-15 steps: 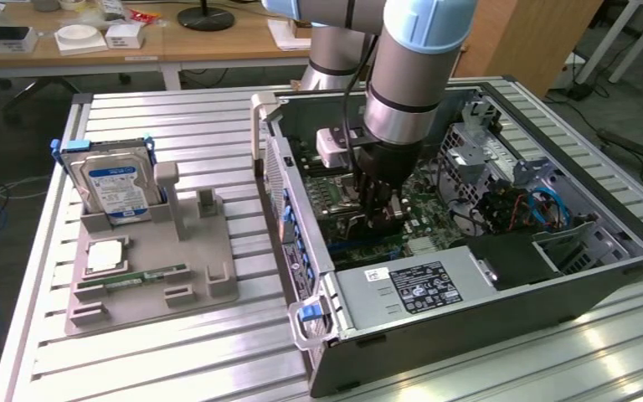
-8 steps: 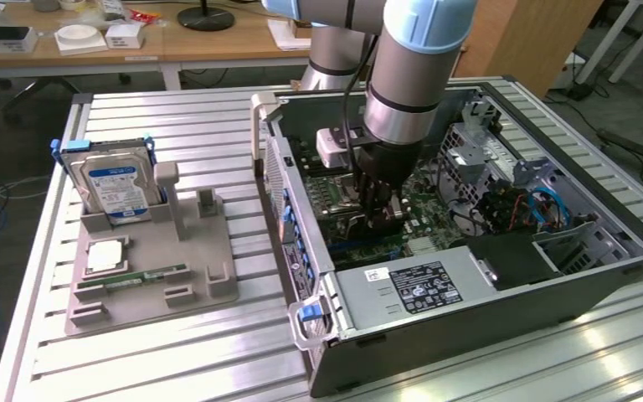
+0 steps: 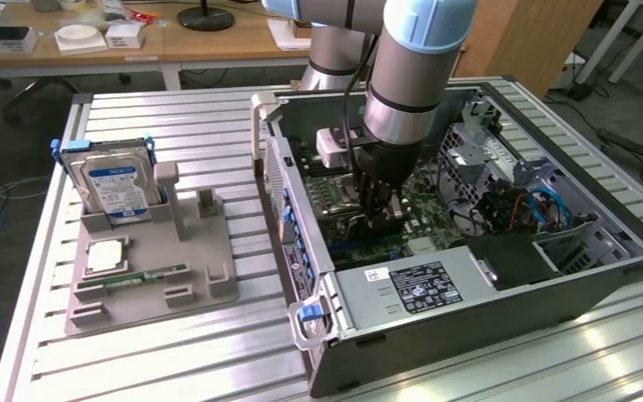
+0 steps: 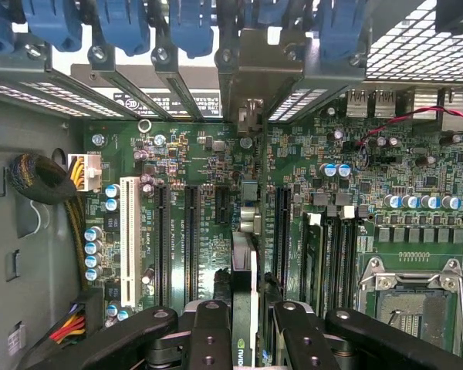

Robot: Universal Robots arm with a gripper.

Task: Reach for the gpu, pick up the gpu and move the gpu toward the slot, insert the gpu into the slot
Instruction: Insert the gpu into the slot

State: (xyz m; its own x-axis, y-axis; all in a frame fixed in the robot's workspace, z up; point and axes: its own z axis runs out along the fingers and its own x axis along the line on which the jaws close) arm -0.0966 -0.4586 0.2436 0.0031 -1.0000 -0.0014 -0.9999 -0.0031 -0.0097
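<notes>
In the wrist view I look along the gpu [image 4: 245,266], a thin grey card seen edge-on with its silver bracket against the case's rear wall. My gripper [image 4: 244,312] is shut on it, and the black fingers [image 4: 209,333] press on both sides of the card. The card stands upright on the motherboard [image 4: 177,154] between two long black slots [image 4: 191,239]; the slot under it is hidden by the card. In the exterior view my gripper [image 3: 383,211] reaches down deep inside the open computer case [image 3: 589,272], over the green board.
A grey fixture tray [image 3: 187,255] on the exterior view's left holds a blue-labelled hard drive [image 3: 115,180] and a small memory stick [image 3: 131,278]. The power supply [image 3: 417,289], drive cage and cables [image 3: 522,209] crowd the case. Blue card latches [image 4: 189,23] line the rear wall.
</notes>
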